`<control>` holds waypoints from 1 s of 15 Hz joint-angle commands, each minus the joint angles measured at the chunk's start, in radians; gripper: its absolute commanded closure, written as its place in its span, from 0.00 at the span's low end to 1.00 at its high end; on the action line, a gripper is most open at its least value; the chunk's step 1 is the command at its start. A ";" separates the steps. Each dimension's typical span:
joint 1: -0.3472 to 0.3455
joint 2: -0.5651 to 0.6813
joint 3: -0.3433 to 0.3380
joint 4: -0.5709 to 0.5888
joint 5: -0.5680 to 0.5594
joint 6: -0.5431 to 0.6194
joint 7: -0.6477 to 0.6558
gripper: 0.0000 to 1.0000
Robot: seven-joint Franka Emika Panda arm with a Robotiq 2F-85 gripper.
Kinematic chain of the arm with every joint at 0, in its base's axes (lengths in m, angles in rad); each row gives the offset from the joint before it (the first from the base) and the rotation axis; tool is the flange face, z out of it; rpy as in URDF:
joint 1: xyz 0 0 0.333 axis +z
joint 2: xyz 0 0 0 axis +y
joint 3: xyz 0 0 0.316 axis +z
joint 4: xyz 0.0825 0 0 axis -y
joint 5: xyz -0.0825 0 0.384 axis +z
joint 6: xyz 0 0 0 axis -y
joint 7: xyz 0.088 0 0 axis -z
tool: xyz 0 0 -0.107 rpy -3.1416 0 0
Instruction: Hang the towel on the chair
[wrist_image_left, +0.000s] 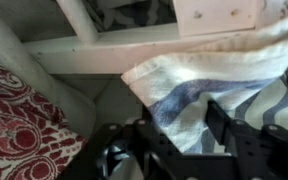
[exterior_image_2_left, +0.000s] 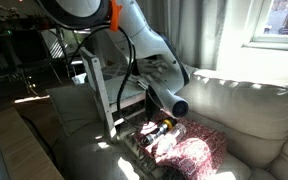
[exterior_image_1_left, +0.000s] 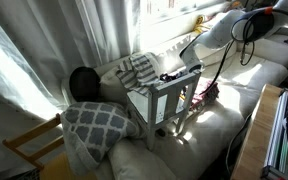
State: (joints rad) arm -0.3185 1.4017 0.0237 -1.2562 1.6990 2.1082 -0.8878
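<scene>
The towel (wrist_image_left: 199, 85), a cloth with blue and white stripes, fills the middle of the wrist view, and one corner hangs just below a pale bar of the chair (wrist_image_left: 124, 50). My gripper (wrist_image_left: 184, 125) has a finger on each side of a fold of the towel and is closing on it. In an exterior view the striped towel (exterior_image_1_left: 136, 68) lies against the sofa back beside the small grey-white chair (exterior_image_1_left: 162, 98), which stands on the sofa. In the other exterior view the gripper (exterior_image_2_left: 157, 97) is low beside the chair (exterior_image_2_left: 102, 85).
A red patterned cloth (wrist_image_left: 19, 125) lies on the sofa seat by the gripper and shows in both exterior views (exterior_image_2_left: 189, 155) (exterior_image_1_left: 206, 95). A grey lattice cushion (exterior_image_1_left: 94, 125) and a bare wooden chair (exterior_image_1_left: 32, 148) are at the sofa's end. The sofa back (exterior_image_2_left: 244, 100) rises behind.
</scene>
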 commanded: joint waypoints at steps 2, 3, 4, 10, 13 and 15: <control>-0.018 0.042 0.012 0.058 0.113 -0.022 -0.017 0.80; -0.032 0.028 0.028 0.046 0.115 -0.010 -0.011 0.88; -0.033 0.014 0.024 0.037 0.119 -0.014 0.002 0.95; -0.046 -0.115 0.006 -0.052 0.085 -0.014 0.105 0.99; -0.041 -0.222 0.003 -0.141 0.054 -0.024 0.186 0.99; -0.033 -0.304 0.000 -0.213 0.041 -0.017 0.218 0.99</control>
State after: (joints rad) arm -0.3540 1.2410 0.0311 -1.3104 1.7768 2.1016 -0.7219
